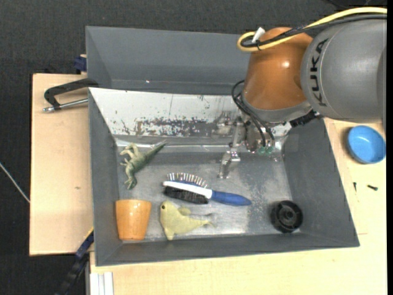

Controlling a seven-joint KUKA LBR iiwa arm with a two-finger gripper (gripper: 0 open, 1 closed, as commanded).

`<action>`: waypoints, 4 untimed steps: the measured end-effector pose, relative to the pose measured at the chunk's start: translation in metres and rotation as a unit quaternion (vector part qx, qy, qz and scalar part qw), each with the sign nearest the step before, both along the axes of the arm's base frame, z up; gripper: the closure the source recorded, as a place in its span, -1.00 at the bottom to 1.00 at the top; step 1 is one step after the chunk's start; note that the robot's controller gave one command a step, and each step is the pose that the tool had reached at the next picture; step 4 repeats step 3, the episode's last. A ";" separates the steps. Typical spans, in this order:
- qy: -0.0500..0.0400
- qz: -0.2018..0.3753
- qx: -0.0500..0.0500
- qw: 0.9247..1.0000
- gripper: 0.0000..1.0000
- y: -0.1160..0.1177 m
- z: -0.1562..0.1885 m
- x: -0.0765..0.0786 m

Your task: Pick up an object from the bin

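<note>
Hovering behind the brush (198, 193), the gripper (236, 158) is perhaps spread; I cannot tell.

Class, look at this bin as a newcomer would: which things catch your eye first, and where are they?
The robot's orange-covered wrist looms at upper right, its gripper inside the bin toward the back. Below it lies a blue-handled brush; an orange cup stands in the lower left corner.

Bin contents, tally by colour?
Green: 1, dinosaur
Black with blue handle: 1, brush
Orange: 1, cup
Yellow: 1, seal toy
Black: 1, round cap
Total: 5
</note>
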State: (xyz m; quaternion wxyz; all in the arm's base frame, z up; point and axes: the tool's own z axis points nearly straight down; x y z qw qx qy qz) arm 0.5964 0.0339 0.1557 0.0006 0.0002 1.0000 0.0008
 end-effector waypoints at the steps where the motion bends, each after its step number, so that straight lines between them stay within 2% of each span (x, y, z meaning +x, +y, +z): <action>1: -0.004 0.058 0.000 0.998 -1.00 0.057 -0.084 -0.071; 2: -0.009 0.056 0.001 0.998 1.00 0.056 -0.081 -0.067; 3: -0.006 0.127 0.000 0.992 1.00 0.065 0.061 -0.063; 4: -0.006 0.127 0.000 0.992 1.00 0.065 0.061 -0.063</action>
